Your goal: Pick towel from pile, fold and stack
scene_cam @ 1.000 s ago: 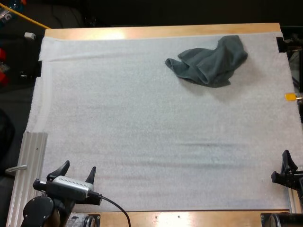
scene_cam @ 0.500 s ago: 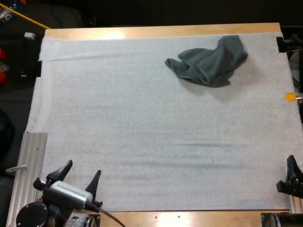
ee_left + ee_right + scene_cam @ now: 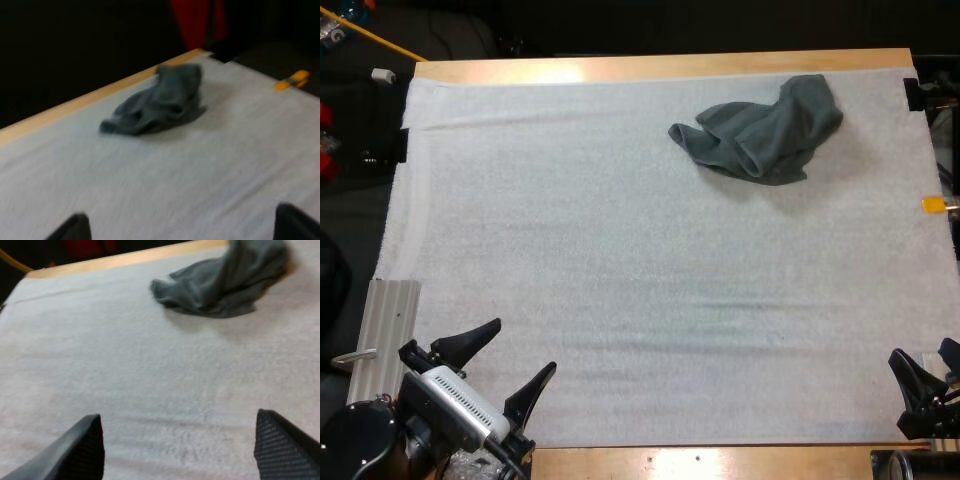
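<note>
One crumpled dark grey-green towel (image 3: pixel 761 129) lies on the white mat near the far right corner; it also appears far ahead of each wrist camera (image 3: pixel 157 104) (image 3: pixel 226 281). My left gripper (image 3: pixel 516 361) hovers open over the mat's near left corner, turned toward the right, with nothing between its fingers (image 3: pixel 70 229). At the near right edge my right gripper (image 3: pixel 927 362) stands open, its fingers (image 3: pixel 75 449) wide apart over bare mat. Both grippers are far from the towel.
A ribbed metal rail (image 3: pixel 382 345) runs along the mat's near left side. The wooden table edge (image 3: pixel 660 66) borders the mat at the far side. The broad middle of the white mat (image 3: pixel 640 260) offers free room.
My left gripper has swung to the right and turned toward the towel. My right gripper has slid back toward the near edge and shifted slightly left. The towel has not moved.
</note>
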